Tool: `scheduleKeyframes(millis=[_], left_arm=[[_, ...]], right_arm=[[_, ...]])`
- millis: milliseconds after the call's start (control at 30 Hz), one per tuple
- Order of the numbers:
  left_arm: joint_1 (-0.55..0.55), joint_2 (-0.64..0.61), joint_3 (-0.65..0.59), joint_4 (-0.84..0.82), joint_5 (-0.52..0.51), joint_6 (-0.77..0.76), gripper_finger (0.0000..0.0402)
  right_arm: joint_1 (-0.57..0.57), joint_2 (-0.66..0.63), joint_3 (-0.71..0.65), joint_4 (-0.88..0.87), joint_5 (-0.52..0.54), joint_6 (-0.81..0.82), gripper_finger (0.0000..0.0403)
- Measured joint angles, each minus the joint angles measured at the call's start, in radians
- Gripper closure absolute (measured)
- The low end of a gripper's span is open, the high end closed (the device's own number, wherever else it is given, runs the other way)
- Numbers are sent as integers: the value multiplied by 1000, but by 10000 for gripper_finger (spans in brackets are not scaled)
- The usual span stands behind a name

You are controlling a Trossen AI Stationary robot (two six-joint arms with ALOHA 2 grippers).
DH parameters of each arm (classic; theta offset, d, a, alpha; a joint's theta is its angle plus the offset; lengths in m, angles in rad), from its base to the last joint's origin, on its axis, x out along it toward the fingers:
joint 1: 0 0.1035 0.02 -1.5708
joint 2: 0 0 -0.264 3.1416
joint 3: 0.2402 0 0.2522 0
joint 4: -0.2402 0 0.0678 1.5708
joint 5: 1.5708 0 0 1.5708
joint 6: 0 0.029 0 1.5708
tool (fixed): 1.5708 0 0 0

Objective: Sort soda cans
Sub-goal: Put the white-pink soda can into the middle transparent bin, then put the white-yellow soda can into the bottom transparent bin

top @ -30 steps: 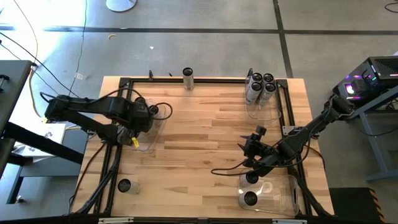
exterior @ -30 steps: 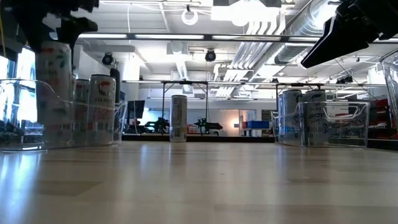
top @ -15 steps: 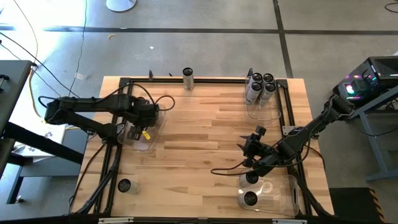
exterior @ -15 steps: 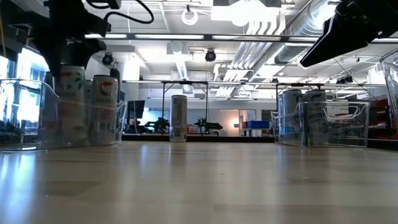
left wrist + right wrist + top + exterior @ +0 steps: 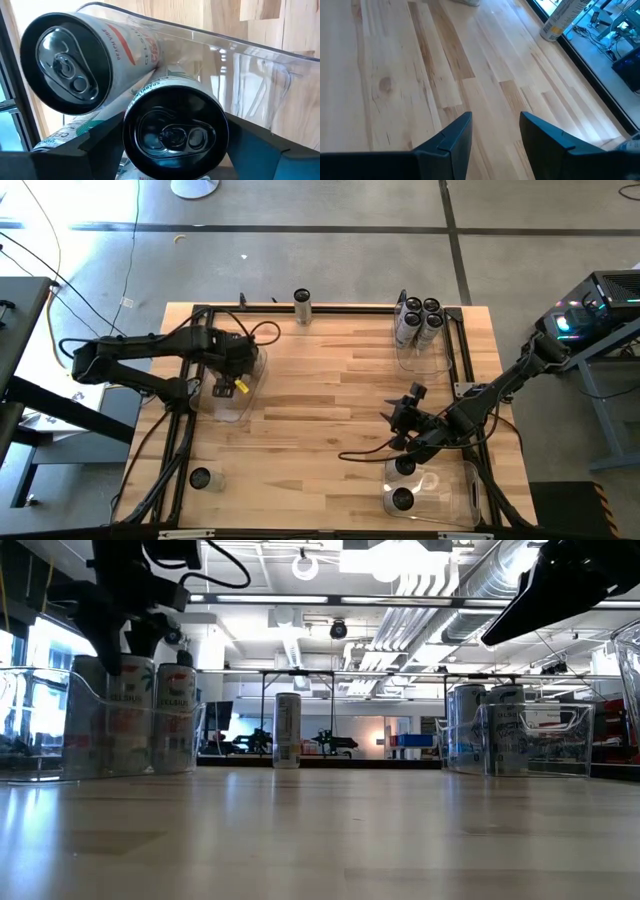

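Observation:
A clear bin [image 5: 238,408] stands at the table's left with soda cans in it. My left gripper [image 5: 228,376] points down into it, its fingers on either side of the top of one upright soda can [image 5: 175,132]. That can stands on the bin's floor [image 5: 110,720], beside another can [image 5: 67,62]. My right gripper [image 5: 402,420] hangs open over bare wood at the right, above the table, with nothing between its fingers [image 5: 495,135]. My left gripper comes at the can from above, one finger [image 5: 102,142] on each side of the can's upper rim [image 5: 131,125]. Whether the fingers touch its sides I cannot tell. The can stands upright on the bin's floor.
One can [image 5: 302,304] stands alone at the far edge and another [image 5: 200,478] near the left front corner. A far-right bin [image 5: 420,350] holds several cans. A near-right bin [image 5: 455,492] holds two. The middle of the table is bare wood.
My left gripper has gone toward the far edge and a little toward the right, and down into the left bin with the can. The can hung higher near the bin's left wall; now it stands lower, on the floor next to the other cans.

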Motion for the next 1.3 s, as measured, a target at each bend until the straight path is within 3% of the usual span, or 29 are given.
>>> scheduleKeyframes(millis=[267, 433, 567, 733, 933, 1033, 1167, 1300], left_arm=[[6, -50, 8, -9, 4, 23, 104], [6, -82, 88, -13, 2, 20, 104], [2, -101, 184, -11, -5, -19, 104], [1, -124, 286, 17, -20, -121, 104], [-45, -182, 280, 222, -40, -204, 103], [-108, -211, 228, 388, -49, -204, 104], [-230, -216, 131, 614, -161, -169, 112], [-336, -185, 19, 829, -243, -142, 121]], right_arm=[[-11, 0, 0, 23, -4, -6, 243], [-70, 0, 1, 76, -38, -29, 243], [-138, 0, 1, 280, -63, -171, 243], [-233, 0, 1, 567, -170, -382, 243], [-348, -3, 1, 718, -280, -496, 216], [-387, -24, 28, 671, -345, -510, 188], [-394, -72, 142, 451, -345, -503, 159], [-365, -107, 264, 261, -320, -445, 155]])
